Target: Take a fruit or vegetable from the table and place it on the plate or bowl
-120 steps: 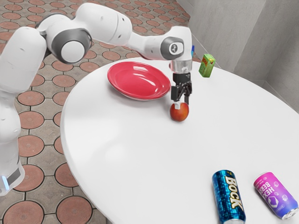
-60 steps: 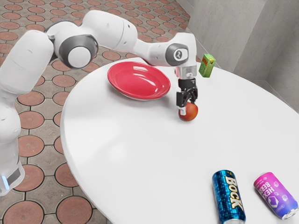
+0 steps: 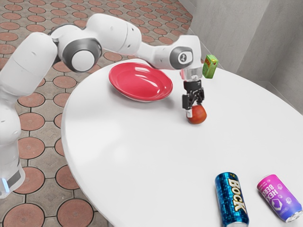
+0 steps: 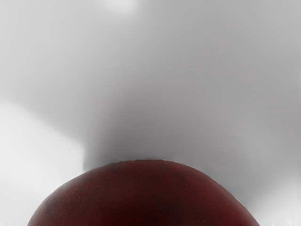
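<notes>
The apple [image 3: 197,115] rests on the white table [image 3: 142,156], near the red plate [image 3: 140,81] toward the exterior view's right, right beneath the gripper [image 3: 193,108]; whether the gripper clasps it, I cannot tell.

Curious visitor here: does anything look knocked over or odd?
Yes: the blue can and the pink can lie on their sides on the table, and the green carton at its far edge looks tilted.
</notes>
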Controlling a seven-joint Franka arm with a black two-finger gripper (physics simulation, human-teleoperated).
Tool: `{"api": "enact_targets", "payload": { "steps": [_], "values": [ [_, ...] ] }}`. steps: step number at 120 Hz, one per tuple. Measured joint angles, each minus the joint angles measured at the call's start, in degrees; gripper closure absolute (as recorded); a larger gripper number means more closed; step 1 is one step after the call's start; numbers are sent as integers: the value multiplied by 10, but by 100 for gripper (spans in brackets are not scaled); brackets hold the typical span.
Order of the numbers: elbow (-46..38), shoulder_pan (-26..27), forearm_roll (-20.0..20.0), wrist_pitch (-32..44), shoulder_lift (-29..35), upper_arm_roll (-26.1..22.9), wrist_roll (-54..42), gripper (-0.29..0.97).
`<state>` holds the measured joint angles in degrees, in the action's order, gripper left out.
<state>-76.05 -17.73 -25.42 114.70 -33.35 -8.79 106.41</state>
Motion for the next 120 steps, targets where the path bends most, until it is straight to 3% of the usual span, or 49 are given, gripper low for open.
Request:
{"api": "enact_targets", "payload": {
  "steps": [96,120],
  "values": [
    [45,29,0,57,-46,-1,3,0],
    [45,31,-2,62,-45,-1,12,31]
  ]
}}
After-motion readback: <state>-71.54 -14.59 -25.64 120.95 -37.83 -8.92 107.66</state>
